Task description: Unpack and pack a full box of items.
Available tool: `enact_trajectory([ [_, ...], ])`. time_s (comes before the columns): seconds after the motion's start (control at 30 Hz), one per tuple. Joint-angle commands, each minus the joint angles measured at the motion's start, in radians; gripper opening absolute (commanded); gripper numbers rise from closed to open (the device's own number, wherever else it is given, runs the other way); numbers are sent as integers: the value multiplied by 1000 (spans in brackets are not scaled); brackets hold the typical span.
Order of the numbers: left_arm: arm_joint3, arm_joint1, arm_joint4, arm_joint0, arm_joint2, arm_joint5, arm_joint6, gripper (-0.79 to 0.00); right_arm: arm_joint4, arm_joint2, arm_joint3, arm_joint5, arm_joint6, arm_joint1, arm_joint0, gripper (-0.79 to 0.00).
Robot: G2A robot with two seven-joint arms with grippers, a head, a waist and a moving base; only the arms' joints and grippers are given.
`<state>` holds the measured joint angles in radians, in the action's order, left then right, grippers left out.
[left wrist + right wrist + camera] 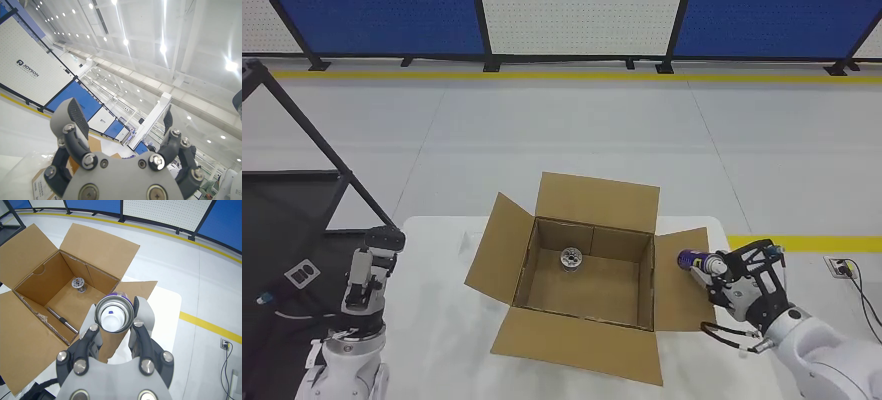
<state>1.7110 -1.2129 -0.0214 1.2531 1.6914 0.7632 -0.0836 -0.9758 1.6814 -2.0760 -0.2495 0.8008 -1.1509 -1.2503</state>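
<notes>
Right wrist view: a metal can (114,314) is clamped firmly in the right gripper (115,306) over the open cardboard box's (98,275) side flap (136,289), where it might be dropped outside if released.

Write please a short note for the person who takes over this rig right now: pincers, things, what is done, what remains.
The left pincer is open and empty, at the table's left side, facing upward.
The right pincer is shut on the spray can, above the right flap of the box.
The box stands open on the table; a flanged metal part and a metal rod lie on its bottom.
Done or left: the can is outside, two items inside; packing or unpacking cannot be told.
</notes>
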Motion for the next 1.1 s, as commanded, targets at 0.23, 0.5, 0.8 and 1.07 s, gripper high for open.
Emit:
enact_trajectory([
  [0.23, -14, -2, 5, -8, -13, -10, 0, 0, 65, 68, 72, 50, 57, 10, -16, -785],
  [0.5, -35, -5, 12, -36, -39, -21, -10, 0, 65, 89, 141, 109, 85, 17, -33, -785],
  [0.8, -39, -5, 16, -43, -41, -23, -18, 0, 78, 48, 335, 130, 122, 24, 55, -785],
  [1.07, -33, -5, 24, -44, -45, -31, -19, 0, 44, -11, 476, 140, 179, 31, 145, -785],
])
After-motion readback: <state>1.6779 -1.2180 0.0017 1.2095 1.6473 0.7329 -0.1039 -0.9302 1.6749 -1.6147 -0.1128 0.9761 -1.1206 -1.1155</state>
